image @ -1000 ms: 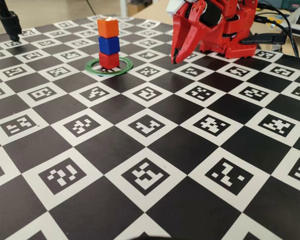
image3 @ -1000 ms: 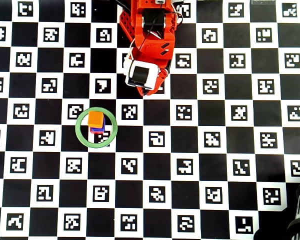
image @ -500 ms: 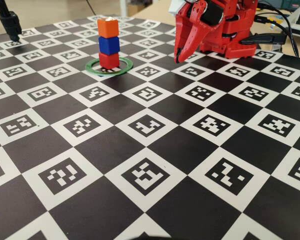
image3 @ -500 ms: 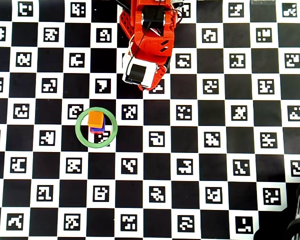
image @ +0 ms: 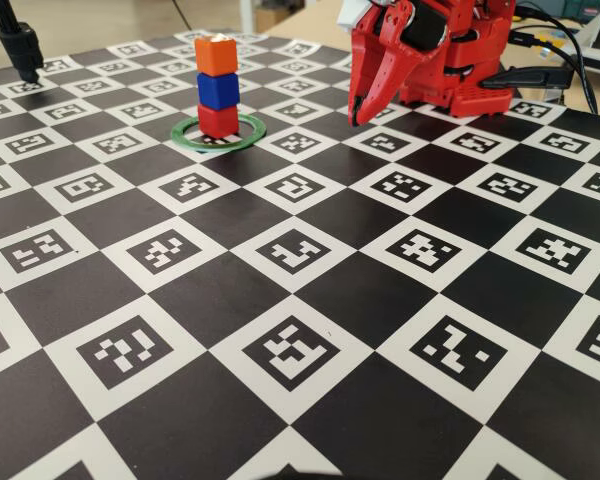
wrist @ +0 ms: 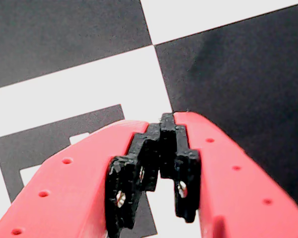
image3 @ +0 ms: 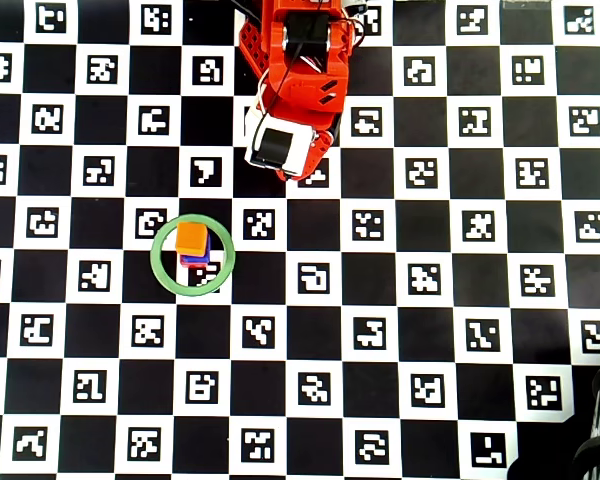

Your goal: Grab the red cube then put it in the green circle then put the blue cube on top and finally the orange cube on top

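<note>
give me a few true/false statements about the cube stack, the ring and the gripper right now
1. The orange cube is the top of the stack. True.
2. The blue cube sits directly on the board. False: it rests on the red cube.
3. The stack stands inside the green circle. True.
4. The gripper holds a cube. False: it is shut on nothing, apart from the stack.
5. A fourth cube lies loose on the board. False: only three cubes show, all stacked.

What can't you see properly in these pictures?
- Small matte red cube: hidden in the overhead view under the small matte orange cube and the small matte blue cube.
- Whole stack and thin flat green ring: outside the wrist view.
- Red two-finger gripper: its base is cut off by the bottom edge.
</note>
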